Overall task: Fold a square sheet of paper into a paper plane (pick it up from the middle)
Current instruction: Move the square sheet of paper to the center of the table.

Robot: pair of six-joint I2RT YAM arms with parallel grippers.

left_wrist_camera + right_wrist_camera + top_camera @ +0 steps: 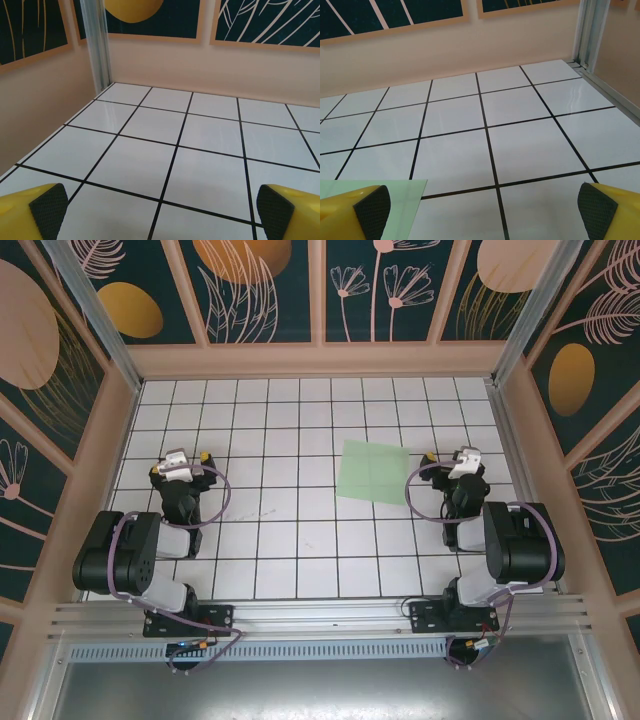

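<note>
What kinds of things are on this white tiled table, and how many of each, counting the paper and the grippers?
square sheet of paper, pale green, lying flat: 1
grippers, both open: 2 (left gripper, right gripper)
Total: 3

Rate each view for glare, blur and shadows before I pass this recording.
Top external: evenly lit, sharp, no hard shadows; the square sheet of paper reads clearly against the table. Left wrist: sharp, faint sheen on tiles by the corner post. Right wrist: mild glare on far-right tiles.
</note>
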